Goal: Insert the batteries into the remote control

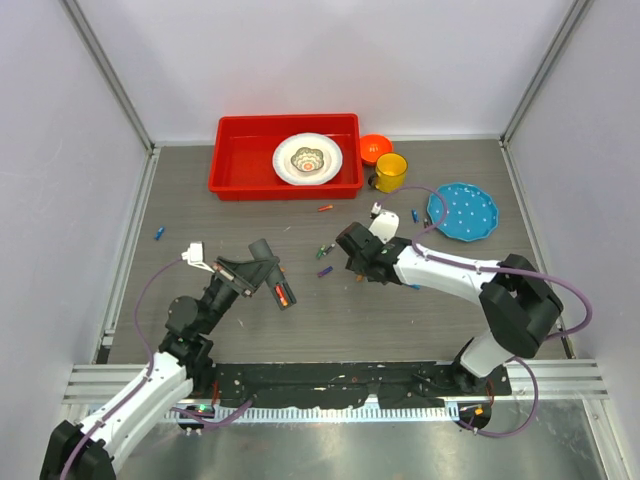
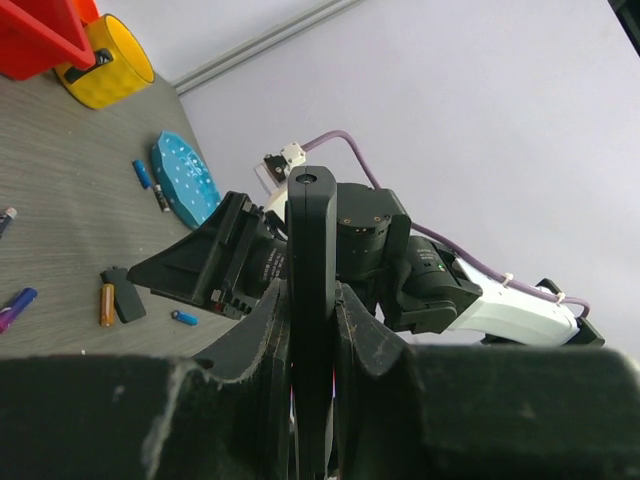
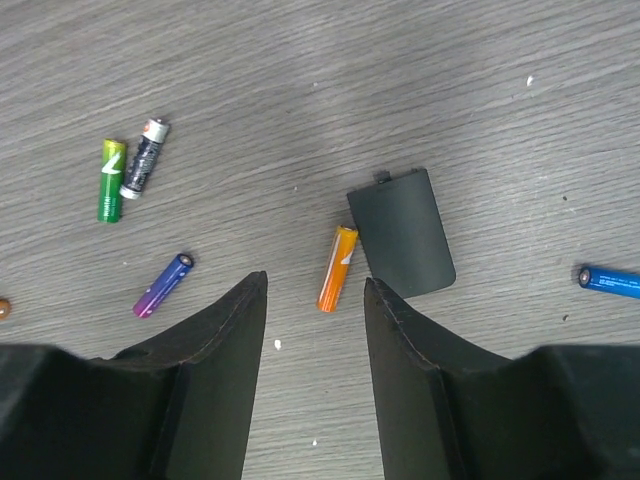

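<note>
At left, the left gripper (image 1: 262,272) clamps the black remote control (image 2: 312,250) edge-on above the table (image 1: 330,330), while at right the right gripper (image 3: 315,288) hangs open over an orange battery (image 3: 337,268) lying just beside the battery cover (image 3: 402,232).

table (image 1: 330,320): grey wood-grain | on it: red tray (image 1: 240,186), orange bowl (image 1: 375,148), yellow cup (image 1: 390,172), blue plate (image 1: 463,211), loose batteries (image 3: 337,268), black cover (image 3: 402,233)

Grey wood-grain table (image 3: 300,60) spreads beneath the right gripper (image 3: 315,290); plain white walls (image 1: 350,60) rise beyond it.
</note>
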You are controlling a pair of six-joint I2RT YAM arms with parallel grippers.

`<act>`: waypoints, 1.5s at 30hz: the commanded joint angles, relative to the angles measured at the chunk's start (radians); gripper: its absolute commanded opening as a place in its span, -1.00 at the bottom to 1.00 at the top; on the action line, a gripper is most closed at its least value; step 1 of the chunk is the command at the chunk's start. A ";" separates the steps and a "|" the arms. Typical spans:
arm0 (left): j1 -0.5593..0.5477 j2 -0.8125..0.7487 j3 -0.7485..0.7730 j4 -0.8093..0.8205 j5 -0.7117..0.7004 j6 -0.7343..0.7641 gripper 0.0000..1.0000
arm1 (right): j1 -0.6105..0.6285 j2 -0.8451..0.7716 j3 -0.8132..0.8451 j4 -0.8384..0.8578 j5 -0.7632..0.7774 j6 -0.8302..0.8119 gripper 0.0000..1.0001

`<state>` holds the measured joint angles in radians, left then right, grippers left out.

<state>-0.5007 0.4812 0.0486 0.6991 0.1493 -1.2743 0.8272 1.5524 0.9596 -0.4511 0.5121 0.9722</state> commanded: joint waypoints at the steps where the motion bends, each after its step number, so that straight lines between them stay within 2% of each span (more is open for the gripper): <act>1: 0.005 0.014 -0.079 0.076 -0.001 0.009 -1.00 | 0.006 0.031 -0.015 0.014 0.025 0.031 -0.06; 9: 0.005 0.014 -0.081 0.086 0.009 0.015 -1.00 | 0.006 0.074 -0.016 0.037 0.006 0.016 -0.18; 27: 0.005 -0.016 -0.090 0.068 0.009 0.016 -1.00 | 0.006 0.161 0.011 0.052 -0.035 -0.035 -0.31; 29: 0.005 -0.013 -0.089 0.066 0.007 0.018 -1.00 | 0.004 0.169 0.011 0.051 -0.040 -0.044 -0.35; 33: 0.005 -0.006 -0.090 0.073 0.010 0.018 -1.00 | 0.004 0.184 0.025 0.046 -0.067 -0.095 -0.60; 41: 0.005 -0.007 -0.096 0.074 0.006 0.024 -1.00 | 0.007 0.181 0.048 0.029 -0.106 -0.311 -0.52; 45: 0.005 -0.006 -0.099 0.069 -0.004 0.027 -1.00 | 0.006 0.175 0.038 0.019 -0.115 -0.362 -0.31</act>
<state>-0.5007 0.4786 0.0486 0.7254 0.1532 -1.2705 0.8276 1.7222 0.9890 -0.4076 0.4221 0.7029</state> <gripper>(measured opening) 0.212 0.306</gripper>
